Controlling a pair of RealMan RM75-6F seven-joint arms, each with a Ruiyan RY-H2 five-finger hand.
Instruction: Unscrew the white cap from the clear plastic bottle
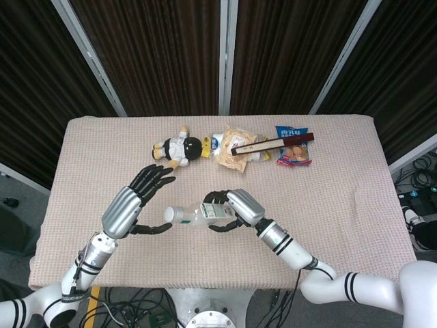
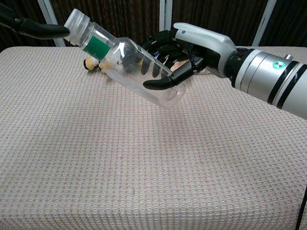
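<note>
My right hand (image 1: 240, 206) (image 2: 192, 48) grips the clear plastic bottle (image 1: 203, 213) (image 2: 128, 63) by its lower body and holds it tilted above the table, its neck pointing toward my left side. The white cap (image 1: 173, 215) (image 2: 76, 20) sits on the neck, above a green label band. My left hand (image 1: 136, 201) is beside the cap with its fingers spread; its thumb (image 2: 36, 29) reaches to the cap's side, and in the chest view it looks to be touching it. The rest of the left hand is outside the chest view.
At the back of the table lie a plush doll (image 1: 179, 147), a snack bag (image 1: 235, 145), a dark flat stick (image 1: 273, 144) and a blue-and-red packet (image 1: 293, 149). The table (image 1: 341, 205) is covered with a beige woven cloth.
</note>
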